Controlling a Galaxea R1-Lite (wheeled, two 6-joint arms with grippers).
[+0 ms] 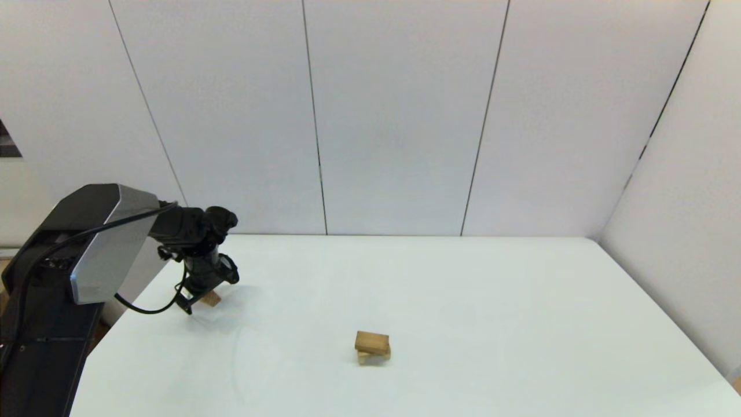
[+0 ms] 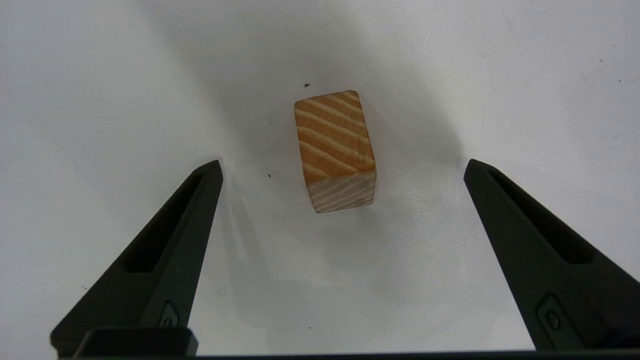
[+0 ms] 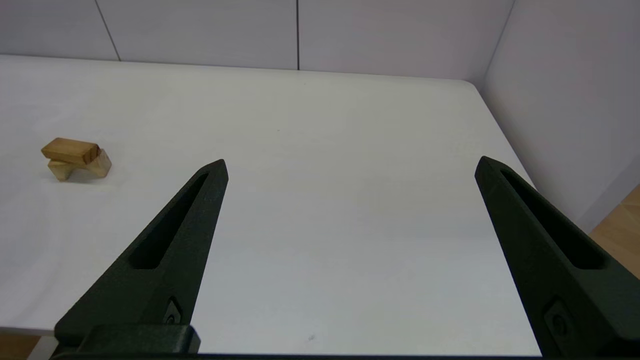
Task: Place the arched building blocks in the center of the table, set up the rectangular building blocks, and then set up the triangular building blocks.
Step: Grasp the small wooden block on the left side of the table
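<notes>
Our left gripper (image 2: 342,167) hangs over the wedge (image 2: 336,150) near the left edge of the surface (image 1: 463,301), fingers (image 2: 170,250) wide and clear of it on both sides. We should lower squarely, close on its flat faces, then carry it to the bar (image 1: 371,341) lying on the arch (image 1: 375,357) at centre. Our right gripper (image 3: 350,165) waits off to the right, fingers wide and empty.

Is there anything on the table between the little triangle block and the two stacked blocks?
No. In the head view, only bare table lies between the triangle block, under the left end effector, and the stacked blocks.
</notes>
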